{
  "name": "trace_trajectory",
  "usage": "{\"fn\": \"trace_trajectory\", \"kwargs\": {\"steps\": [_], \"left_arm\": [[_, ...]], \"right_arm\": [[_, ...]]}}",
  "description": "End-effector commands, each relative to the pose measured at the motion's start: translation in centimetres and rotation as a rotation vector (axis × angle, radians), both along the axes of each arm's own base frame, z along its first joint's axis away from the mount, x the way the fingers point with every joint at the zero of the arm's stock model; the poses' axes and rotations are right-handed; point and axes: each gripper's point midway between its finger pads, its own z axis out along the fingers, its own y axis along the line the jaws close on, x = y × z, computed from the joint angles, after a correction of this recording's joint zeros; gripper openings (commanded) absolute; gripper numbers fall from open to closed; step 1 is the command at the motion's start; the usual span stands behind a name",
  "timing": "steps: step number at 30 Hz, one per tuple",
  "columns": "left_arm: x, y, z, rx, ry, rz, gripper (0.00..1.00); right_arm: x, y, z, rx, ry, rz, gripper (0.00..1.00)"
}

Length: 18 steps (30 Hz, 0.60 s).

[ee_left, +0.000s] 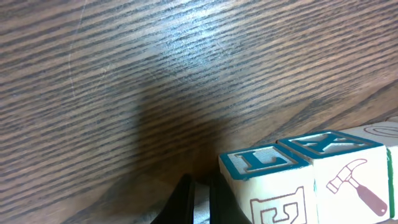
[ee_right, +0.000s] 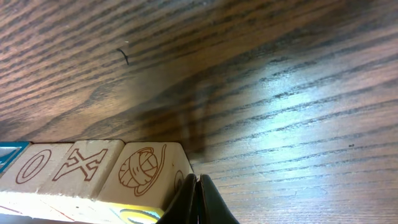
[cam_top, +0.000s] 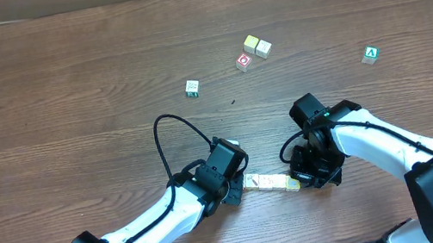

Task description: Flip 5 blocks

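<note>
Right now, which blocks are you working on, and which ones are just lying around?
For the job:
- row of blocks near the front
- left hand and right hand, both shut, one at each end of the row

Just lying about:
- two pale cubes
- red-faced cube
- white-and-teal cube
- green A cube

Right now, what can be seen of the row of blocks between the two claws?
The row of blocks lies on the table, pale wooden cubes side by side, touching. Near the left claw show teal-framed letters and a hammer drawing; near the right claw a brown O, X and yarn ball. Both claws are shut, one at each end.
</note>
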Motion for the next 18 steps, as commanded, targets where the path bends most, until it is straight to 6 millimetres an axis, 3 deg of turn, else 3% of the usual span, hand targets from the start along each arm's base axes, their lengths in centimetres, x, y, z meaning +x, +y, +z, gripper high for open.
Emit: {"fn": "trace_trajectory", "kwargs": {"steps": [1, 9, 18], "left_arm": [[0.1, 0.6, -0.4, 0.029, -0.007, -0.005, 0.04], [0.3, 1.0, -0.5, 0.049, -0.019, 0.000, 0.04], [-0.1, 1.3, -1.8, 0.119, -0.009, -0.131, 0.04]], "right_arm": [[-0.5, 0.7, 0.0, 0.002, 0.012, -0.011, 0.04], [-1.2, 1.9, -0.2, -0.032, 0.003, 0.002, 0.04], [-1.3, 2.4, -0.2, -0.030, -0.003, -0.001, 0.04]]}}
